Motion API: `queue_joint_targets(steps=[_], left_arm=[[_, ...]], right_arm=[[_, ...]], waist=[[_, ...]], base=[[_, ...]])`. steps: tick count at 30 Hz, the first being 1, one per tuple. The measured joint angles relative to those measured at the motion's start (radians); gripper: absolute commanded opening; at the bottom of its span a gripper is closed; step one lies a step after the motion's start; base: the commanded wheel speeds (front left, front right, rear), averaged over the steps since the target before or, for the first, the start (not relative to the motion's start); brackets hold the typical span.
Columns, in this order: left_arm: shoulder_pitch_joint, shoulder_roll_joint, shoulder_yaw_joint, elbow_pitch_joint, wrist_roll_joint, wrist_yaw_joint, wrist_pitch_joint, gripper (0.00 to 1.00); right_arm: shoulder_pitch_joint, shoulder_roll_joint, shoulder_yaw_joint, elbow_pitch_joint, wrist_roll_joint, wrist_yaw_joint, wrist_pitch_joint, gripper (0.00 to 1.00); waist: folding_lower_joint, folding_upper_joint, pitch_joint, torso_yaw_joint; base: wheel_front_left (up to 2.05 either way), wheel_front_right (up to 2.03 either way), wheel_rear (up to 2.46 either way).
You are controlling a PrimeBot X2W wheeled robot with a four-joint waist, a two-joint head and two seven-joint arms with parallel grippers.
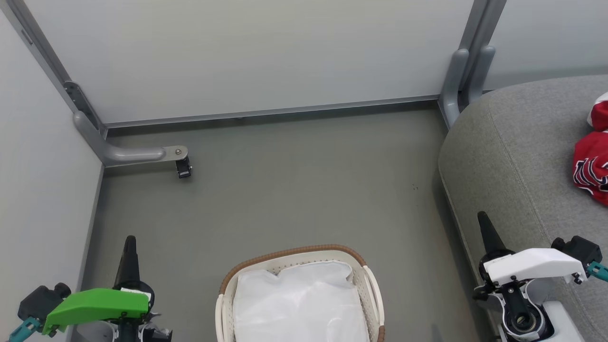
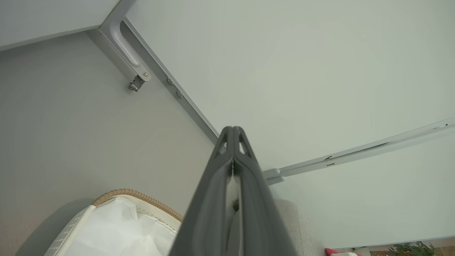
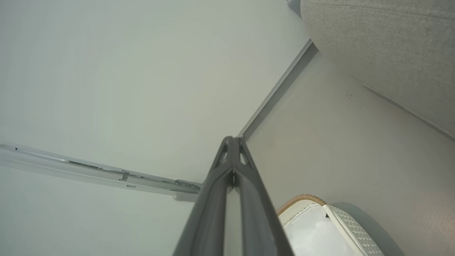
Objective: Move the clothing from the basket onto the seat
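In the head view, bright red, white-trimmed clothing (image 1: 591, 161) is being borne by the grey woven seat (image 1: 513, 156), apart from the oval white brown-rimmed basket (image 1: 294, 251). In the left wrist view the left end effector (image 2: 233, 133) is being held pressed together, empty; in the right wrist view, the right end effector (image 3: 233, 140) likewise. The clothing is being judged soft and light, best pinched at a fold.

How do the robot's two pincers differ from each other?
The left pincer wears a green cover, the right pincer a white cover. The left pincer is near a wall panel, the right pincer by the grey seat. Both are shut and hold nothing.
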Motion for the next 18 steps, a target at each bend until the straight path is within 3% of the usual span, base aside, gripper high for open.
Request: queue_joint_targets(steps=[18], left_arm=[[-0.009, 0.001, 0.01, -0.018, -0.18, -0.003, 0.046, 0.0]], right_arm=[[0.02, -0.001, -0.029, -0.04, 0.181, 0.0, 0.046, 0.0]], waist=[[0.0, 0.0, -0.009, 0.003]], base=[[0.0, 0.0, 0.0]])
